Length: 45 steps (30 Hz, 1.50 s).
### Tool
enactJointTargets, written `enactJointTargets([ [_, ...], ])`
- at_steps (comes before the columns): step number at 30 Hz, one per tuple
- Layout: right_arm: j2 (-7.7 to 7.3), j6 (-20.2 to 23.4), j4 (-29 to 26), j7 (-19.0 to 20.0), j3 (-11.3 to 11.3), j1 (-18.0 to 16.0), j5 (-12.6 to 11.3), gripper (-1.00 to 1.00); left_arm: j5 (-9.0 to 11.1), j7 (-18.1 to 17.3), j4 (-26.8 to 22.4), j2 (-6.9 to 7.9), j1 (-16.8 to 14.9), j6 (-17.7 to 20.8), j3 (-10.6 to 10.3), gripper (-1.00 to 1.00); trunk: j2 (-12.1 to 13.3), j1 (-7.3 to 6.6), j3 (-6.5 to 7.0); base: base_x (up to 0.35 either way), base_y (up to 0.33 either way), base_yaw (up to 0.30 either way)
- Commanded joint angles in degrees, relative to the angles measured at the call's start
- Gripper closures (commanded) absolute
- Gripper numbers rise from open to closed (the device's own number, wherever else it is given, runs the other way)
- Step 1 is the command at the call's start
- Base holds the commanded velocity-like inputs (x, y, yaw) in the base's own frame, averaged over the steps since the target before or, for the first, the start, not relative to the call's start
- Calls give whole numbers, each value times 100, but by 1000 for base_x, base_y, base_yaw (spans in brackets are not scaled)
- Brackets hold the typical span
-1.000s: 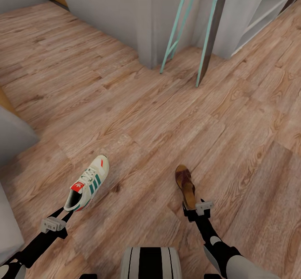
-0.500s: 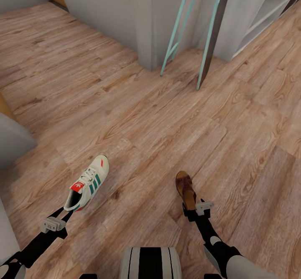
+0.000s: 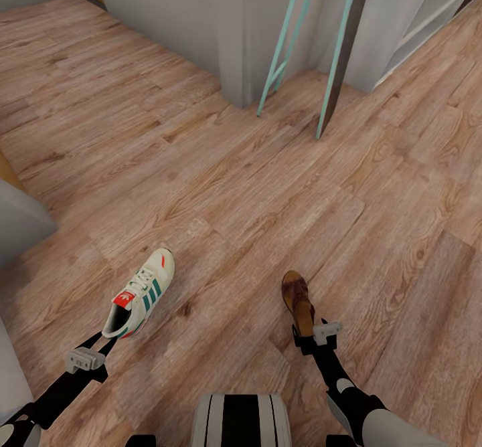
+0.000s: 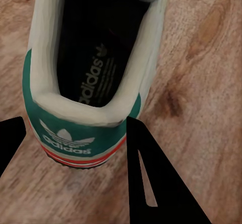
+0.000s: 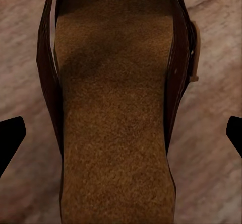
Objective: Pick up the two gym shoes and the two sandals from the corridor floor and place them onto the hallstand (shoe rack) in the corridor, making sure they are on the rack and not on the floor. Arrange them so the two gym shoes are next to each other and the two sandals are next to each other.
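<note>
A cream-white gym shoe (image 3: 142,293) with green stripes hangs over the corridor floor (image 3: 221,186), and my left gripper (image 3: 107,345) is shut on its heel. In the left wrist view the fingers (image 4: 146,173) press both sides of the green heel (image 4: 80,128). A dark brown sandal (image 3: 298,300) lies in front of my right gripper (image 3: 306,332). In the right wrist view the sandal (image 5: 116,123) sits between wide-apart fingers (image 5: 10,138), with floor showing on each side. The pale grey hallstand (image 3: 428,5) stands far right.
A grey wall corner (image 3: 234,32) juts out ahead, with the teal legs of a ladder (image 3: 278,65) and a grey leg (image 3: 341,52) leaning beside it. Grey furniture (image 3: 17,219) pokes in at the left edge. Open floor lies between me and the hallstand.
The camera has shifted, so the floor and the sandal sit slightly differently in the head view. The gym shoe has kept its place in the left gripper. Both arms hold the same pose.
</note>
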Motion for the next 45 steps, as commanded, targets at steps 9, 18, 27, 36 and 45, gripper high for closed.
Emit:
enactJointTargets([
  [9, 2, -13, 3, -32, -16, -2, 55, -100, 40, -40, 5, 0, -3, 5, 5, 100, -1, -1, -3, 0, 0, 0],
  [18, 2, -13, 7, -32, -9, -2, 55, -100, 40, -40, 9, 0, -3, 6, 5, 100, -1, -1, -3, 0, 0, 0],
  [27, 2, -13, 8, -32, -8, -2, 55, -100, 40, -40, 8, 0, -3, 5, 5, 100, -4, 4, -47, 0, 0, 0],
  [36, 2, -13, 8, -32, -9, -2, 55, -100, 40, -40, 8, 0, -3, 5, 5, 100, -4, 4, -47, 0, 0, 0],
  [45, 2, -13, 8, -32, -9, -2, 52, -100, 40, -40, 11, 0, -3, 5, 5, 100, -4, 4, -47, 0, 0, 0],
])
